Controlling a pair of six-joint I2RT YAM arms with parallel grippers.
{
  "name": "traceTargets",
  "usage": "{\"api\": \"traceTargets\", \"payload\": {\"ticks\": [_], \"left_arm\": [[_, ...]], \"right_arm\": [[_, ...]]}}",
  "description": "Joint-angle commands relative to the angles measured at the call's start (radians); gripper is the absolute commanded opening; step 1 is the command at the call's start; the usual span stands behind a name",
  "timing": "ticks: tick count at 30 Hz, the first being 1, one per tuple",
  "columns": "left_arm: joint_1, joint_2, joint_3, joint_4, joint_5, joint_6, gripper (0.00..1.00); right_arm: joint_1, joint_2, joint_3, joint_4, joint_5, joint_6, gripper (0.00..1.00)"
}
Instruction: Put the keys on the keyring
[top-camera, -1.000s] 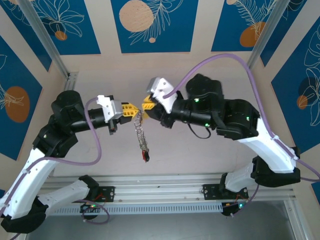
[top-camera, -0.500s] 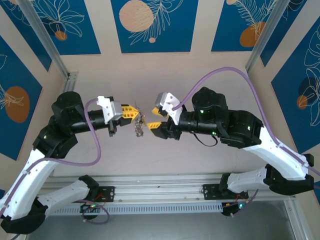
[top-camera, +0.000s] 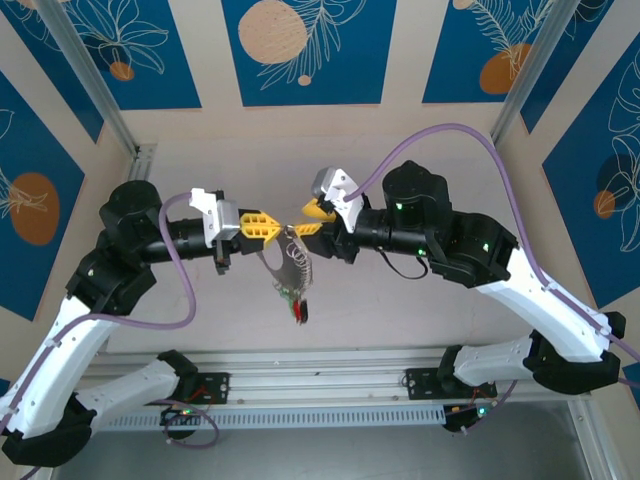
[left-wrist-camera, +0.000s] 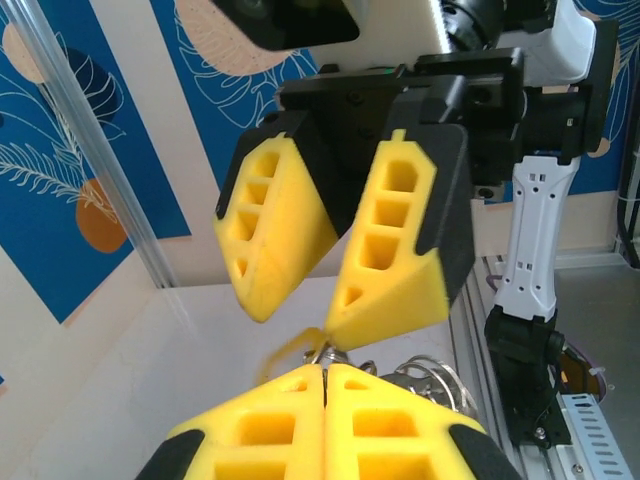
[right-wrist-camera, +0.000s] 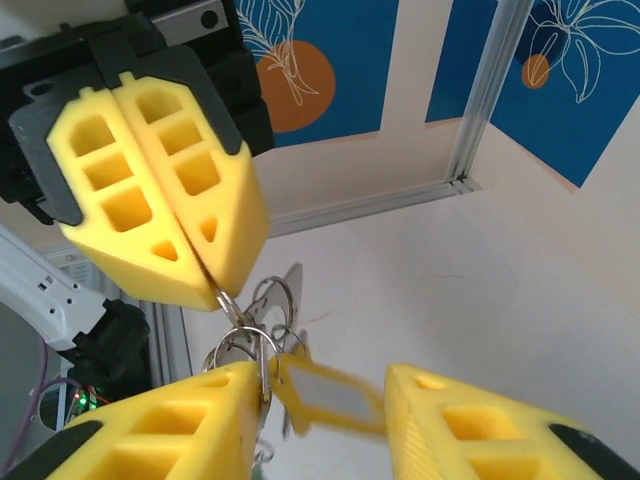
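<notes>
My left gripper (top-camera: 280, 229) is shut, its yellow fingertips pinching a thin metal ring at the top of the keyring (top-camera: 290, 262). The keyring hangs above the table as a grey hoop with small keys and red and green tags (top-camera: 297, 306) at its lower end. My right gripper (top-camera: 305, 221) faces the left one tip to tip with its jaws open. In the right wrist view a blurred yellow tag (right-wrist-camera: 330, 395) lies loose between its fingers, and the rings (right-wrist-camera: 245, 335) touch the left finger (right-wrist-camera: 190, 425). I cannot pick out the keys among the bunch.
The pale table (top-camera: 400, 320) lies below the hanging bunch. An aluminium rail (top-camera: 320, 385) runs along the near edge by the arm bases. A slanted frame post (top-camera: 90, 80) stands at the back left, and another (top-camera: 530, 60) at the back right.
The right gripper dropped away and opened, then came back up to the left gripper's tips. The bunch, drawn up short half a second ago, hangs long again. The left gripper stayed shut.
</notes>
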Motion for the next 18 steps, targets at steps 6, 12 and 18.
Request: {"api": "traceTargets", "payload": {"ticks": [6, 12, 18], "left_arm": [[-0.004, -0.015, 0.028, 0.1, 0.072, -0.027, 0.0], [-0.005, -0.016, 0.026, 0.096, 0.076, -0.021, 0.0], [-0.005, -0.027, 0.011, 0.134, 0.092, -0.038, 0.0]], "right_arm": [[-0.046, 0.008, 0.009, 0.015, -0.154, 0.035, 0.35], [-0.039, 0.045, 0.05, -0.032, -0.17, 0.035, 0.36], [-0.039, 0.053, 0.069, -0.037, -0.19, 0.053, 0.26]]}}
